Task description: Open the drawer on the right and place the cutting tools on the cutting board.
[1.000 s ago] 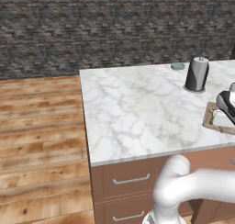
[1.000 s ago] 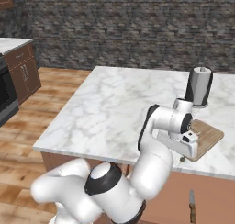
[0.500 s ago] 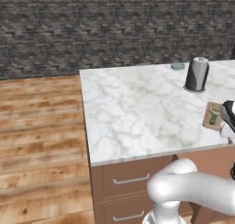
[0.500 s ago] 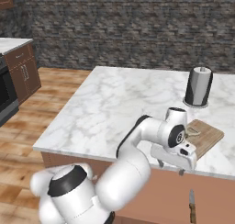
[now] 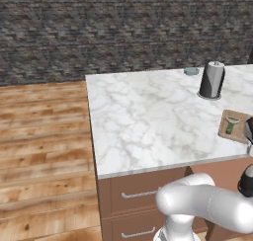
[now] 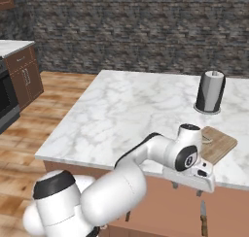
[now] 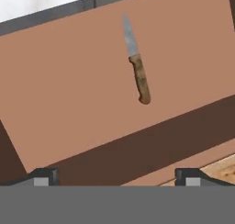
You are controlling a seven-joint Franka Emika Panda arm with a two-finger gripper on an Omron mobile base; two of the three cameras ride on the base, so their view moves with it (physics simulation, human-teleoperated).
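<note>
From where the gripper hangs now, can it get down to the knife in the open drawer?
Probably yes. The knife lies alone on the bare floor of the open drawer, below the gripper, whose fingers stand wide apart. Nothing lies between them.

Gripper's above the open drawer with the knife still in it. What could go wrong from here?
The knife lies flat on the drawer floor, off-centre from the open gripper, so a straight descent could miss it. Its thin blade and slim handle may slip. Carrying it over, it could knock the peeler on the cutting board.
</note>
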